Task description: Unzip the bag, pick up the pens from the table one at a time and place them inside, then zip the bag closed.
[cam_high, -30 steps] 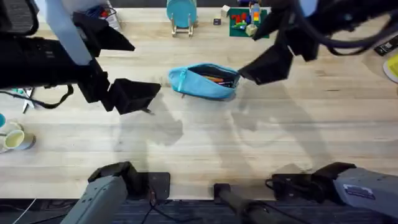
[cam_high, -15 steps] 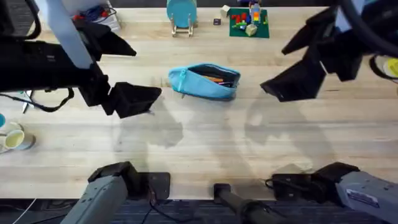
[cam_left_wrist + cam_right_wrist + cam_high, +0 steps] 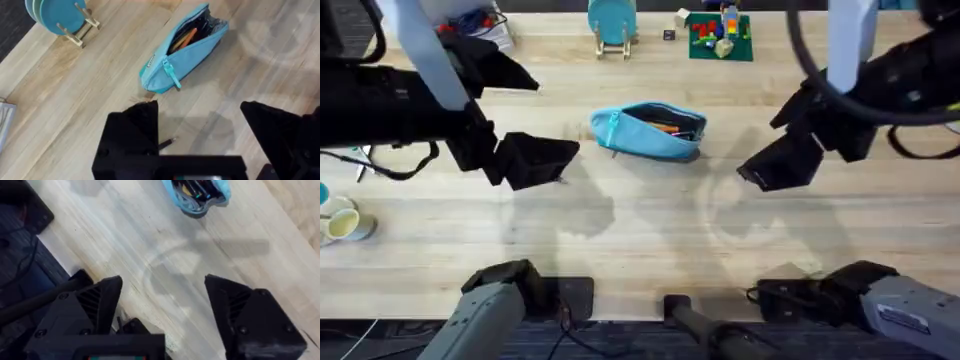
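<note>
Beside the bag (image 3: 648, 131), unzipped mid-table with pens (image 3: 186, 36) inside, you had left gripper (image 3: 535, 158) and right gripper (image 3: 778, 165) both wide and empty; judged step: picking up the pen still on the table.

You're looking at the bag (image 3: 648, 131), a turquoise soft fabric pouch lying on its side on the light wood worktop (image 3: 650, 220), toward the far middle. Its zipper is open along the top, and the mouth gapes. At the closed end, you can see a turquoise zipper pull (image 3: 170, 76) hanging down. Inside you can see the pens (image 3: 186, 38): dark barrels and at least one orange one, lying lengthwise in the opening. A thin dark pen tip (image 3: 166, 143) lies on the worktop nearer you.
</note>
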